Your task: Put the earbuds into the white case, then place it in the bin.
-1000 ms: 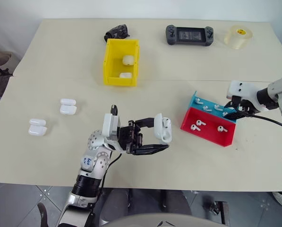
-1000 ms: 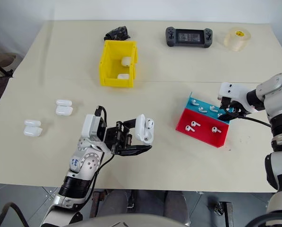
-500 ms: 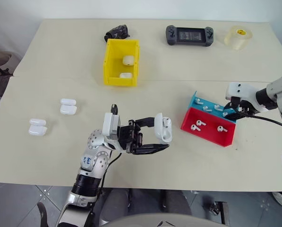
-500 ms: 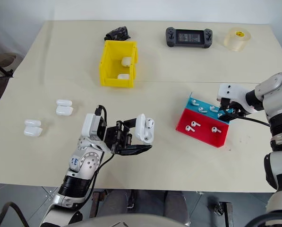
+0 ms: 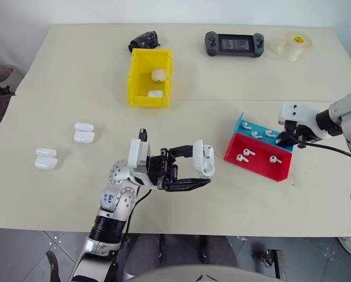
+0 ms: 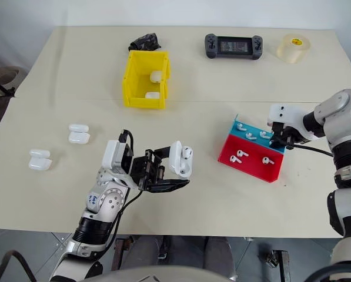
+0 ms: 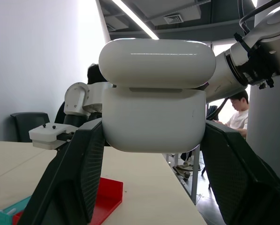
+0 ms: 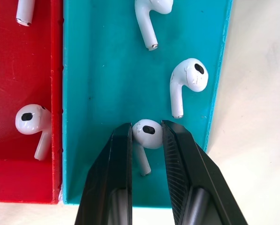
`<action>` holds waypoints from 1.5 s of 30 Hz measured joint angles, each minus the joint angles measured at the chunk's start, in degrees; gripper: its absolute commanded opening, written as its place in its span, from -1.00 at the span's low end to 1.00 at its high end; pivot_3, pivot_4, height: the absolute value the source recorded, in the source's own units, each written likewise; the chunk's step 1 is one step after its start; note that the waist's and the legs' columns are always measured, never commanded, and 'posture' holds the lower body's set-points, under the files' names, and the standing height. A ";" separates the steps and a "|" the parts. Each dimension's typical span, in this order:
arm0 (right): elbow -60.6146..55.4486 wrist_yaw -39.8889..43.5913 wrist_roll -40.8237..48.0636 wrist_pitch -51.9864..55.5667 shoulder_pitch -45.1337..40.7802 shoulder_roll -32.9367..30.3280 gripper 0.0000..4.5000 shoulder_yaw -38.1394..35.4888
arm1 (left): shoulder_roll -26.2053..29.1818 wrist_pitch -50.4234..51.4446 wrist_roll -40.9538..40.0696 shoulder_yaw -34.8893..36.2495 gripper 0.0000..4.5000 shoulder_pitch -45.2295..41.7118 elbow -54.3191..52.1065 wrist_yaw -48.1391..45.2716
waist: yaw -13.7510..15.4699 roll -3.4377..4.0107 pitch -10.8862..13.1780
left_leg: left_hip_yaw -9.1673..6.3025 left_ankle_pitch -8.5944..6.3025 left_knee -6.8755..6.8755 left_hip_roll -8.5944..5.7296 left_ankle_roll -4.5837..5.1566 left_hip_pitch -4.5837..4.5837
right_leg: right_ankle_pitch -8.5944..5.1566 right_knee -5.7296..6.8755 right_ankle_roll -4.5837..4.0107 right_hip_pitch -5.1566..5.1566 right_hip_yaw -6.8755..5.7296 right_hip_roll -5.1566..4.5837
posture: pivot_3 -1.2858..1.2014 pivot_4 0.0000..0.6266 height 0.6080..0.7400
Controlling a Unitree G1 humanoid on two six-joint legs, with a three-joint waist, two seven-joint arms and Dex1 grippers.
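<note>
A: Right wrist view: the right gripper (image 8: pixel 146 133) has an earbud (image 8: pixel 147 133) pinched between nearly closed fingers, in the blue tray (image 8: pixel 102 84).

B: And the left gripper (image 5: pixel 193 171)?

A: Clamped on the white case (image 5: pixel 203 159), lid up, at 5 o'clock from the bin (image 5: pixel 135 83).

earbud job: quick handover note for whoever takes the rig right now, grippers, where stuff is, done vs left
Left gripper: shut on the white case, lid open, one earbud seated.
Right gripper: fingers against an earbud in the blue tray; not lifted.
More earbuds lie in the red tray.
Yellow bin holds two cases; two wait on the table.
Left: lift and seat this earbud, close the lid, bin the case.
</note>
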 measured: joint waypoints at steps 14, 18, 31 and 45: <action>-26.82 2.59 15.43 21.33 8.44 -6.87 -0.66 -13.96 | 1.82 0.77 -0.44 0.39 0.22 -0.39 0.01 -1.41 | 0.46 0.10 0.07 | -0.09 -0.03 0.00 0.07 -0.03 -0.06 | 0.00 -0.03 0.00 0.01 -0.08 -0.04 | 0.03 -0.52 1.00; -37.19 -0.01 22.25 31.67 18.18 -7.29 -0.66 -20.91 | 1.31 0.92 -0.74 0.41 0.22 -2.01 1.22 -2.26 | 0.45 0.09 0.07 | -0.08 -0.03 0.01 0.05 -0.02 -0.07 | 0.01 -0.01 0.00 -0.01 -0.07 -0.05 | 0.03 -0.52 1.00; -80.40 -31.77 60.92 56.97 38.31 33.46 -0.66 -53.75 | -0.29 1.01 -0.80 3.35 0.22 -8.60 9.46 -2.97 | 0.38 0.04 0.04 | -0.39 -0.02 0.02 0.00 -0.07 0.06 | 0.12 0.31 -0.05 -0.09 -0.02 -0.03 | 0.03 -0.52 1.00; -91.97 -56.66 77.17 35.54 50.04 48.60 -0.66 -42.73 | -1.59 3.77 -0.59 4.62 0.22 -13.23 13.70 -0.92 | -0.19 0.02 0.02 | -0.21 0.00 -0.07 0.00 -0.04 0.14 | 0.12 0.71 -0.06 -0.38 0.31 0.04 | 0.03 -0.52 1.00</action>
